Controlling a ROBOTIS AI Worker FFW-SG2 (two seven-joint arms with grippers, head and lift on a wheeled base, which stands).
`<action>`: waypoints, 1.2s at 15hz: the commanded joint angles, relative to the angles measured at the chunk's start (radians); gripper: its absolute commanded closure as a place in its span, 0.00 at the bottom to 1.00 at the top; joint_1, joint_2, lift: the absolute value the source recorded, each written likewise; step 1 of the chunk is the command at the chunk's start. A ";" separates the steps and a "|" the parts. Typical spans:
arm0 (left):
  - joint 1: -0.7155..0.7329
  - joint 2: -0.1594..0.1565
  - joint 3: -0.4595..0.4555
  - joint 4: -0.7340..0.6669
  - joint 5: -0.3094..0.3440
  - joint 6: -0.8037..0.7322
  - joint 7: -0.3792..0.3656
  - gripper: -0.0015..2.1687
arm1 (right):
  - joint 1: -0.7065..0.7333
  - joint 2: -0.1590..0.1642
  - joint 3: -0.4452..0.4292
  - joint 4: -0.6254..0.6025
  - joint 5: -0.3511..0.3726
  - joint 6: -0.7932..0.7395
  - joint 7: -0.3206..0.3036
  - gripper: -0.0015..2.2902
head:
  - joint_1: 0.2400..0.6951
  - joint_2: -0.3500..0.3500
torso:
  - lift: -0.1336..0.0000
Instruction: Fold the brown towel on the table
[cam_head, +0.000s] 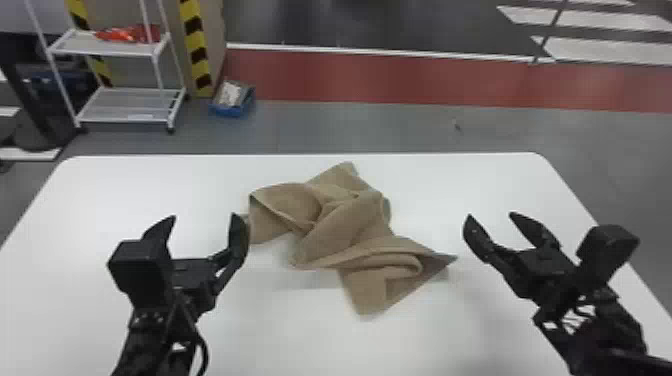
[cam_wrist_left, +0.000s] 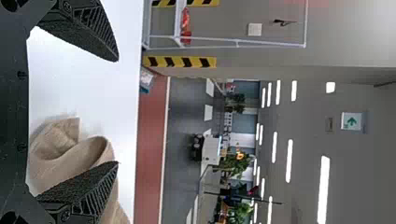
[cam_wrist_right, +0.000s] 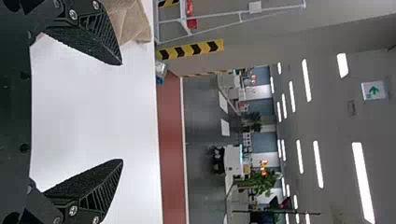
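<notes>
The brown towel (cam_head: 345, 225) lies crumpled in loose folds on the middle of the white table (cam_head: 280, 325). My left gripper (cam_head: 204, 225) is open to the left of the towel, its right finger close to the towel's left end. On the other side, my right gripper (cam_head: 492, 220) stands open, a short way to the right of the towel's pointed right corner. In the left wrist view the towel (cam_wrist_left: 70, 154) shows behind one finger of the open left gripper (cam_wrist_left: 117, 112). The right wrist view has the towel (cam_wrist_right: 130, 21) beyond one finger of the open right gripper (cam_wrist_right: 122, 112).
Past the table's far edge, a white wire shelf rack (cam_head: 130, 120) stands on the floor at the back left, with a blue box (cam_head: 232, 100) near it. Yellow-black striped tape (cam_head: 195, 45) marks a tall panel beside the rack.
</notes>
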 joint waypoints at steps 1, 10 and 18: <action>0.003 0.009 -0.025 -0.009 0.058 0.053 0.000 0.07 | 0.017 0.001 -0.042 -0.001 0.003 0.039 0.001 0.08 | 1.00 0.27 | 0.07; -0.021 0.011 -0.074 0.013 0.182 0.197 -0.229 0.12 | 0.043 0.001 -0.025 -0.011 0.006 0.014 0.004 0.08 | 1.00 0.07 | 0.07; -0.064 0.005 -0.120 0.083 0.168 0.191 -0.270 0.15 | 0.038 0.001 -0.012 0.002 0.004 -0.001 0.005 0.08 | 1.00 0.03 | 0.07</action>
